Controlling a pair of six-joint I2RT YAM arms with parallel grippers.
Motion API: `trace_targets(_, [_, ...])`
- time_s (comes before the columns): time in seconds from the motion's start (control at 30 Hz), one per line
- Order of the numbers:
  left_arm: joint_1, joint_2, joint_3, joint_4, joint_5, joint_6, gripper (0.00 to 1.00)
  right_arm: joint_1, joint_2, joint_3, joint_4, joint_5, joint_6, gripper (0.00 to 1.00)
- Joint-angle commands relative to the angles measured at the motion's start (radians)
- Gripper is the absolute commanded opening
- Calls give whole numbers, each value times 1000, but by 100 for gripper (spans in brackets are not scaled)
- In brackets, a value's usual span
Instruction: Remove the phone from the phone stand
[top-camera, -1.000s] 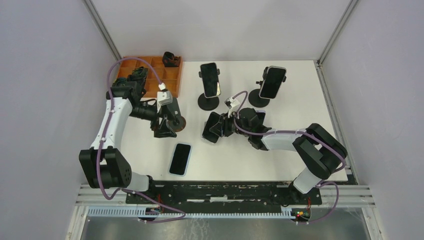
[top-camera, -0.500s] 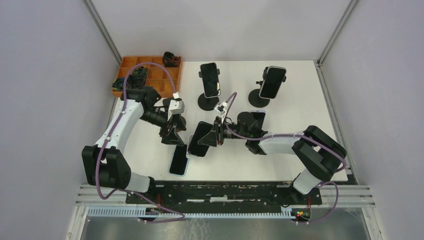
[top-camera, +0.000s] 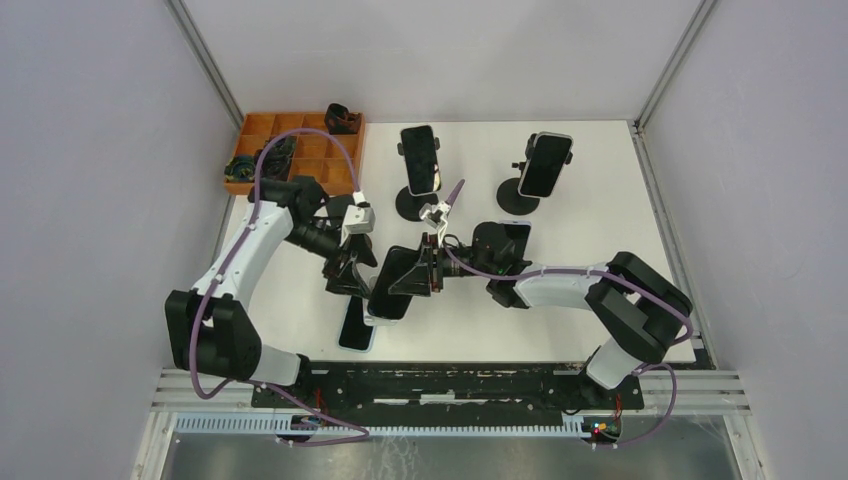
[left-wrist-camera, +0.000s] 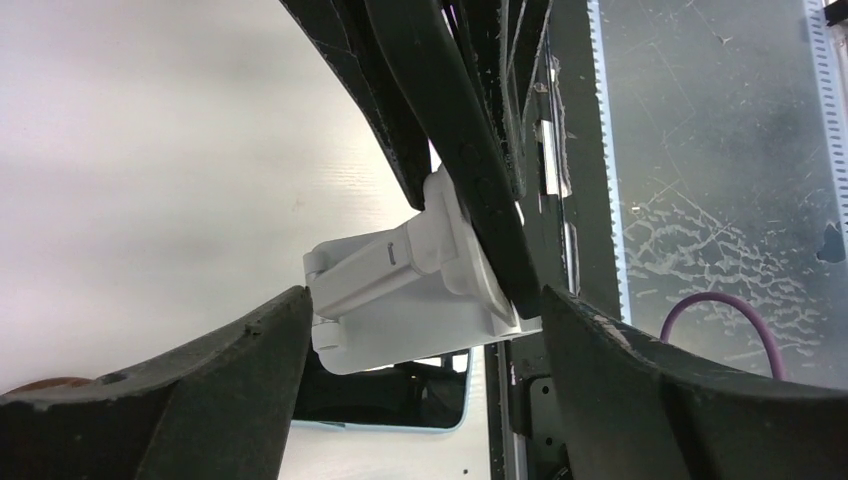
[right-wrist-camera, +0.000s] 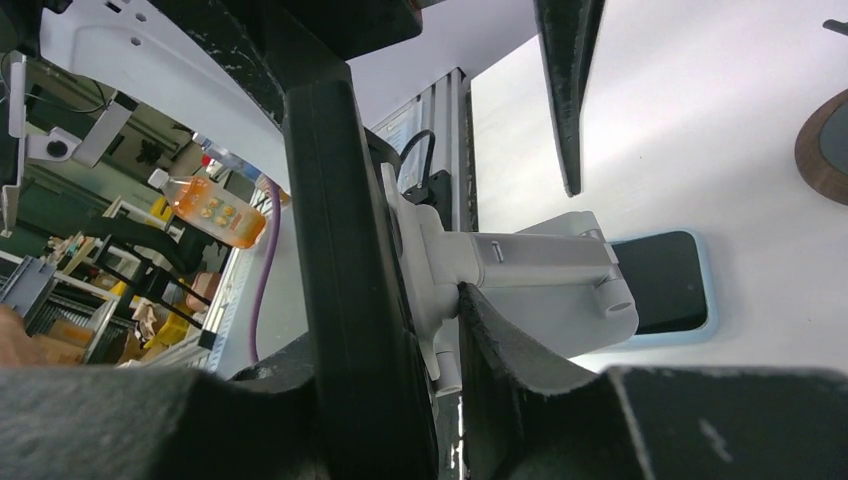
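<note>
While the right gripper (top-camera: 424, 272) holds the phone (top-camera: 393, 283) off the table (top-camera: 620, 200), its jaws clamped on the phone's front and back faces, the white stand (left-wrist-camera: 400, 290) hangs from the phone's back. The task looks only partly done: the pair is lifted clear but not yet parted. The left gripper (top-camera: 350, 277) sits just beside them with its jaws apart, one of its fingers (left-wrist-camera: 160, 400) on each side of the stand, and in the left wrist view neither appears to touch it. I judge the step in hand to be the left gripper taking hold of the stand. The next move calls for the left jaws to close squarely on the stand's white body, not on the phone's edge. The two arms should then draw apart along the line of the clamp with the right holding firm, since a skewed pull could twist the phone in the right jaws. Directly below lies a second phone (top-camera: 357, 325) in a pale blue case, flat on the table, where a dropped part could land. Two more phones (top-camera: 420, 158) sit upright on black bases (top-camera: 416, 207) at the far side, well apart. No brand or writing can be read on the phone, the stand or the grippers. A bottle of orange liquid (right-wrist-camera: 215, 215) shows in the background of the right wrist view, and any label on it is too small to read.
</note>
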Motion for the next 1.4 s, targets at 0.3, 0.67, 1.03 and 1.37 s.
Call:
trace_targets(0.3, [-3,-144,58,-6,-1,64,100,-73,-159,-1,395,-102,242,0])
trace_targets(0.67, [-3,-151,121,-2,52,67,90,-44,-119,20,509,-143,340,0])
trace_targets(1.03, [-14,-201,120,-6,60,26,91,-37,-65,57,570,-143,396,0])
trace_targets(1.37, [-78,-228,70,-5,71,35,93,-32,-17,114,586,-100,434,0])
